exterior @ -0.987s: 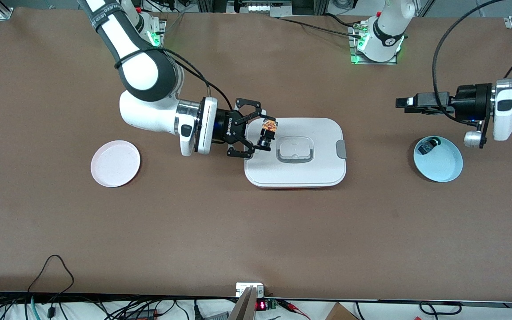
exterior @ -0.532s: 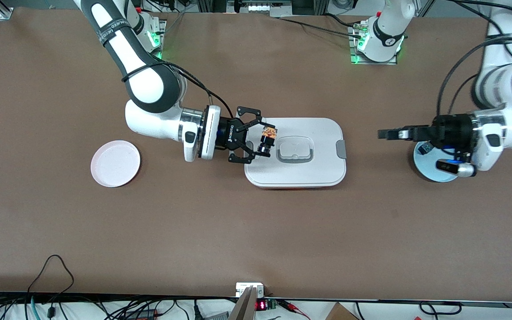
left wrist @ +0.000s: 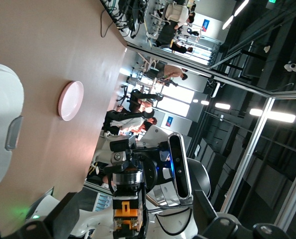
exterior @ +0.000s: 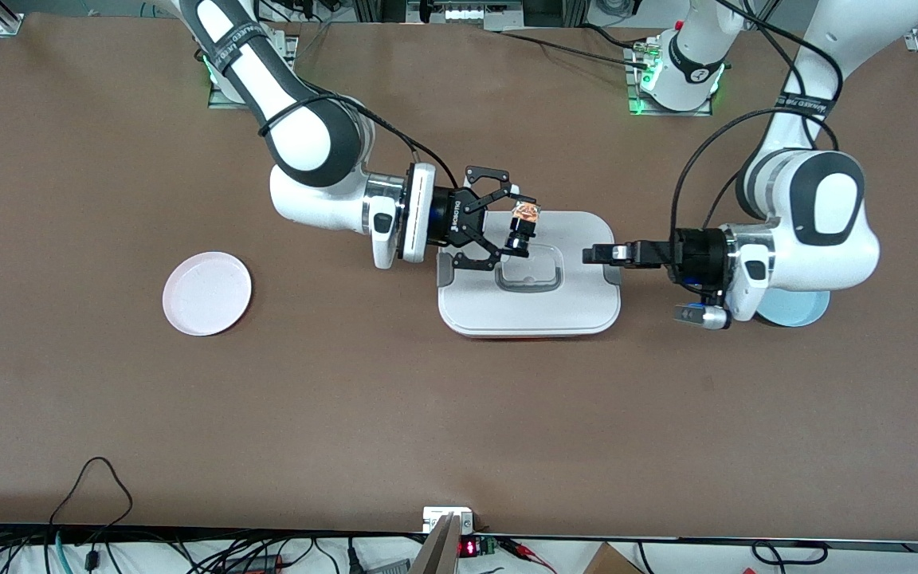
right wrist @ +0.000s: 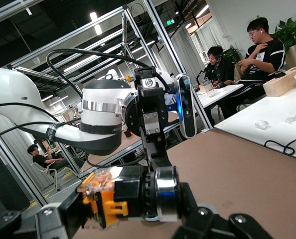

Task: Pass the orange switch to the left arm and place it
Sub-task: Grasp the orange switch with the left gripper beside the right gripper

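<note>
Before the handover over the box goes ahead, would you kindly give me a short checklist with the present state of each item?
1. Right end effector shut on the orange switch: ok.
2. Switch held above the box lid, not touching: ok.
3. Left end effector at the box's edge toward the left arm's end, facing the switch: ok.
4. Left end effector open to receive: ok.
5. Pink plate bare: ok.
</note>
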Robot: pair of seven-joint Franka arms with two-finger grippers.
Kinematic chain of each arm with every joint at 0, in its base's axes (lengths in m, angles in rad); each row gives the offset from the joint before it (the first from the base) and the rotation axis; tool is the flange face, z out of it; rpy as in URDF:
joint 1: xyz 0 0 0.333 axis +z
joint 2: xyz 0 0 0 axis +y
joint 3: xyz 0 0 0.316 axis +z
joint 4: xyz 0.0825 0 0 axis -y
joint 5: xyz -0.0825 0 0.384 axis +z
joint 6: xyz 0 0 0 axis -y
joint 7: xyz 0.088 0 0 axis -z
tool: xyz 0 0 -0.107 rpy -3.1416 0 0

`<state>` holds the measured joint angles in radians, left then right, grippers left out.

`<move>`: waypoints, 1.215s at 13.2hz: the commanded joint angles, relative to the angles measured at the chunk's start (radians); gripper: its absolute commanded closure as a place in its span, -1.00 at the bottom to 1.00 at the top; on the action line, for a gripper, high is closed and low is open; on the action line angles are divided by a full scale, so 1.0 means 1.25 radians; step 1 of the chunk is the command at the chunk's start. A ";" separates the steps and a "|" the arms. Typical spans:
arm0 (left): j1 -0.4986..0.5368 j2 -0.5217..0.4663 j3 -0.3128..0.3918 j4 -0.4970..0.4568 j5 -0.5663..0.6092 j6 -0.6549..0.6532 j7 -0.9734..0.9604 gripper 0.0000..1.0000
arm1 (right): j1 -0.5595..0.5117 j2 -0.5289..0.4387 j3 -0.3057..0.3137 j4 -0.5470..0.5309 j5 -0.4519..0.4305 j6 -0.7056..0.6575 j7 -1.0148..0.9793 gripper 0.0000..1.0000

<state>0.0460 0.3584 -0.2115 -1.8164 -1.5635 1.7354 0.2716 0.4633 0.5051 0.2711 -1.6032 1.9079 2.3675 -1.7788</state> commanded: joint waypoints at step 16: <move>0.014 0.003 -0.082 -0.060 -0.067 -0.025 0.108 0.68 | 0.029 0.046 -0.002 0.064 0.027 0.050 -0.021 -0.16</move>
<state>0.0487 0.3656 -0.3073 -1.8903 -1.6244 1.7194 0.3792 0.4911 0.5470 0.2692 -1.5446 1.9205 2.4162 -1.7879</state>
